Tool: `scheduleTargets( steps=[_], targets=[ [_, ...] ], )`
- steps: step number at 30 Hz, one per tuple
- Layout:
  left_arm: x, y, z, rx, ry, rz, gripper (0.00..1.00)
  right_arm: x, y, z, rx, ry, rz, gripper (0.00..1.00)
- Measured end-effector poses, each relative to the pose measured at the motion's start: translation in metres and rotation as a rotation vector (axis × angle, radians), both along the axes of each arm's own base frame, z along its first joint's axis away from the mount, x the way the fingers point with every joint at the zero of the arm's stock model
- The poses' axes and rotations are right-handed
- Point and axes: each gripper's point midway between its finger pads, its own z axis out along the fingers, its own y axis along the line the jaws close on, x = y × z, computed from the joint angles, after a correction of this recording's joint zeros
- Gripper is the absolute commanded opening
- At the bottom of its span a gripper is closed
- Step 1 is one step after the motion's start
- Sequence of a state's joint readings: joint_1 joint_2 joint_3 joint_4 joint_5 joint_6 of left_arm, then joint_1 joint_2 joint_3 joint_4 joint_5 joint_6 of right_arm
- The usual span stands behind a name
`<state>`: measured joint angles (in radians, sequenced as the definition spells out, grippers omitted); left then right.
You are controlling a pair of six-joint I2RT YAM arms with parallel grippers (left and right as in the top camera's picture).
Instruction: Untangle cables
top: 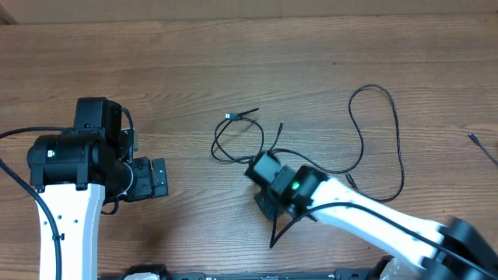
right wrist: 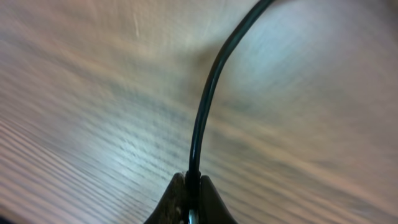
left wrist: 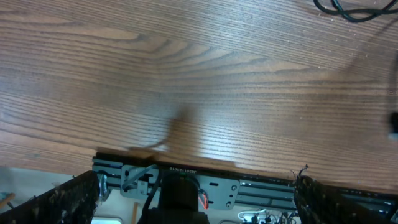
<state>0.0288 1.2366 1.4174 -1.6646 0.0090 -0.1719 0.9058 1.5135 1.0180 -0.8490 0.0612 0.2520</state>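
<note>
Right gripper (right wrist: pixel 191 182) is clamping one thin black flexible cable (right wrist: pixel 199 124); left gripper (top: pixel 158 178), frame left, is gaping empty. Central loops (top: pixel 214 148) are lying crossed: untangling seemingly barely begun.

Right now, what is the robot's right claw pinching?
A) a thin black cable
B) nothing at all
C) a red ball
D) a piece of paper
A: in the right wrist view the right gripper is shut on a thin black cable, which runs up from between its fingers above the wooden table.
</note>
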Motion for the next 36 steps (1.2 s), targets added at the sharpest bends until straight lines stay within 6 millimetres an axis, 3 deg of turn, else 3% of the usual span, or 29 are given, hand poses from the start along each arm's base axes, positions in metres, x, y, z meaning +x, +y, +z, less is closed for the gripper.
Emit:
scheduleTargets(
  steps=[4,8,14,17,19,20,24,32,36],
  targets=[
    [0.000,0.000,0.000,0.000,0.000,0.000,1.00,0.043,-0.015,0.077,0.076,-0.190,-0.117,0.04],
    [0.000,0.000,0.000,-0.001,0.000,0.000,0.99,0.076,-0.066,0.126,0.106,-0.330,-0.301,0.04],
    [0.000,-0.001,0.000,-0.003,0.000,0.000,0.99,0.101,-0.165,0.139,0.073,-0.361,-0.634,0.06],
    [0.000,-0.001,0.000,-0.003,0.000,0.000,0.99,0.099,-0.187,0.132,0.085,-0.296,-0.704,0.20],
    [0.000,-0.001,0.000,-0.003,0.000,0.000,0.99,0.090,-0.179,0.124,0.124,-0.211,-0.649,0.34],
    [0.000,-0.001,0.000,-0.003,0.000,0.000,1.00,0.085,-0.170,0.121,0.149,-0.171,-0.613,0.36],
    [0.000,-0.001,0.000,-0.003,-0.001,0.000,1.00,0.065,-0.129,0.100,0.211,-0.031,-0.425,0.37],
    [0.000,-0.001,0.000,-0.003,-0.001,0.000,1.00,0.009,-0.053,0.008,0.185,0.191,-0.162,0.48],
    [0.000,0.000,0.000,-0.003,-0.001,0.000,1.00,-0.011,-0.017,-0.014,0.169,0.197,-0.035,0.49]
  ],
)
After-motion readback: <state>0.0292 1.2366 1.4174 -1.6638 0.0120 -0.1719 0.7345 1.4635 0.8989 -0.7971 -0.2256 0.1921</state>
